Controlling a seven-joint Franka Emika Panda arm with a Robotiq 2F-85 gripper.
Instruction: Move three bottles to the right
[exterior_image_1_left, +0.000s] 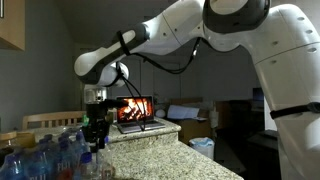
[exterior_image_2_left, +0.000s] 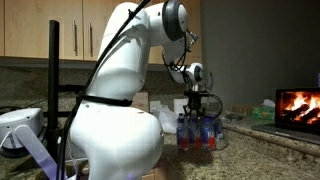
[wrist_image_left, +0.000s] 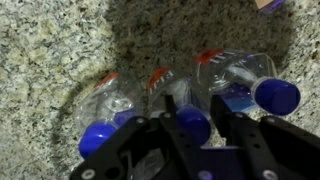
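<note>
Gripper jaws part-closed astride middle bottle on counter, hold unclear, set to carry it right

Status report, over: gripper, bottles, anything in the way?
Gripper low over middle bottle, fingers astride it; grip unconfirmed. Neighbour bottles tight on both sides. More bottles crowd the counter nearby.

Speckled granite countertop carries clustered water bottles; an open laptop sits farther along.
</note>
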